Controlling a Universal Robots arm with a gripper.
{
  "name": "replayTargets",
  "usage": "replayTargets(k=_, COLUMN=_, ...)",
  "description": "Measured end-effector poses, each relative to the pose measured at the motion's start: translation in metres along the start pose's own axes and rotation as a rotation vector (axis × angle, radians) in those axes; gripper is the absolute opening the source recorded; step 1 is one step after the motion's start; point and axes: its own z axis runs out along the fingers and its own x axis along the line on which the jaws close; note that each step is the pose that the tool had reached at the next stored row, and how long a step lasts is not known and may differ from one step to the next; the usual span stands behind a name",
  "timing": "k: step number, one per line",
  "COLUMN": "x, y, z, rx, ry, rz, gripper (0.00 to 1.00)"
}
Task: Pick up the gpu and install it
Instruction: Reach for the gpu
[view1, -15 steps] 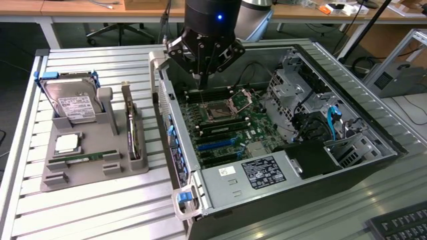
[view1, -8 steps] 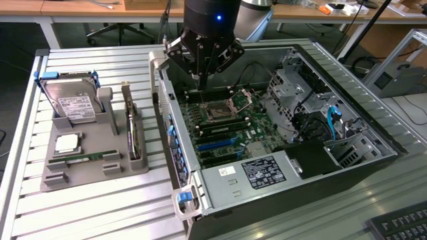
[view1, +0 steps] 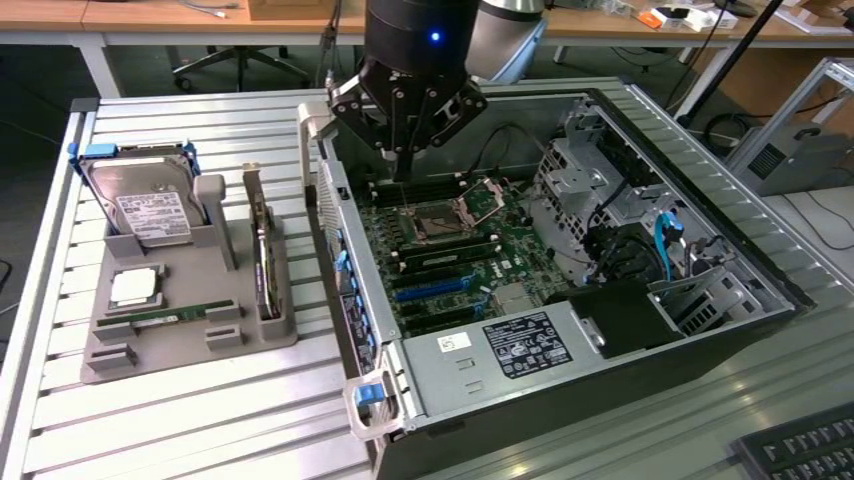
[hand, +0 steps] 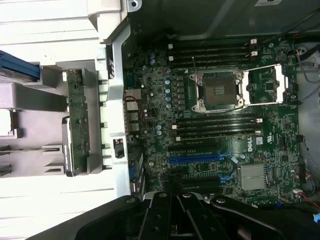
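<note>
Slatted table (view1: 174, 410) with an open computer case (view1: 534, 420) and a gray holder (view1: 187, 280).
Jaws closed together above the motherboard (view1: 441, 270); gpu (view1: 264, 255) stands edge-on in the holder, at nine o'clock from the case.

Bright, even room light falls from above in the exterior view. The slatted desk (view1: 187, 400) looks pale with a mild sheen, and shadows are soft. The inside of the case (view1: 441, 372) is darker. A small blue light glows on the arm (view1: 434, 38). In the wrist view the desk beside the case is blown out to white, the motherboard (hand: 215, 125) is dim, and the gripper (hand: 176, 212) is a dark, soft-edged mass near the lens.
</note>
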Motion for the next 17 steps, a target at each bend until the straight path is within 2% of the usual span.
replayTargets(k=11, x=0.0086, y=-0.0055, z=0.0008, rx=0.0000, ry=0.0000, rz=0.000, gripper=0.11)
replayTargets(k=17, x=0.0097, y=-0.0059, z=0.0008, rx=0.0000, ry=0.0000, rz=0.000, gripper=0.11)
